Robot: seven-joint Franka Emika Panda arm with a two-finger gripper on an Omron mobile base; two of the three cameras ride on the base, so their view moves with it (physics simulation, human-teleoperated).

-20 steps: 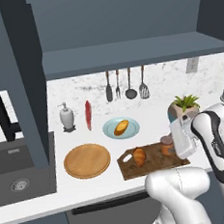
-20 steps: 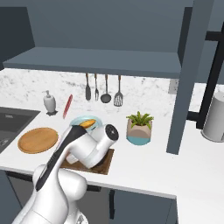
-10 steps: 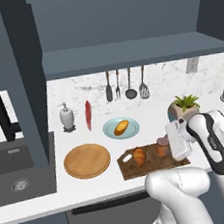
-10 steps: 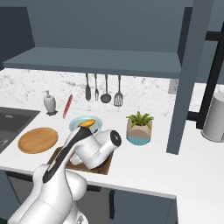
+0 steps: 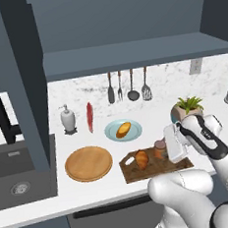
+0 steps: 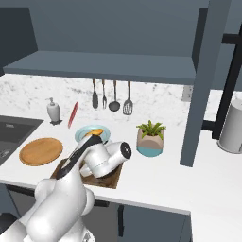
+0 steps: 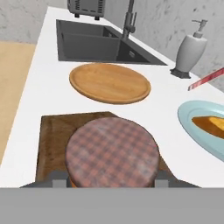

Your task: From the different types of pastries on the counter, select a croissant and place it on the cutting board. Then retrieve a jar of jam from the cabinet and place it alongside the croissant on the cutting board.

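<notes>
Left base view, lower right of centre: the hand reaches in from the right, closed around the jar of jam, which stands on the right half of the cutting board; whether the jar's base touches the wood cannot be told; the croissant lies on the board just left of the jar, apart from it. Left of the board on the white worktop sits a round wooden plate; above the board, a pale blue plate carries the golden bun; a white soap dispenser and a red knife stand near the backsplash at centre left; four utensils hang on the wall above; a potted plant stands at right; the dark sink occupies the left edge under the grey-blue cabinet.

Hand view: the jar's checked lid occupies the lower centre, with a finger tip pressed to either side of the jar; the board shows behind it, the round plate at upper centre, the dispenser at upper right, the blue plate and bun at right edge.

Right base view: the arm covers most of the board at lower left.
</notes>
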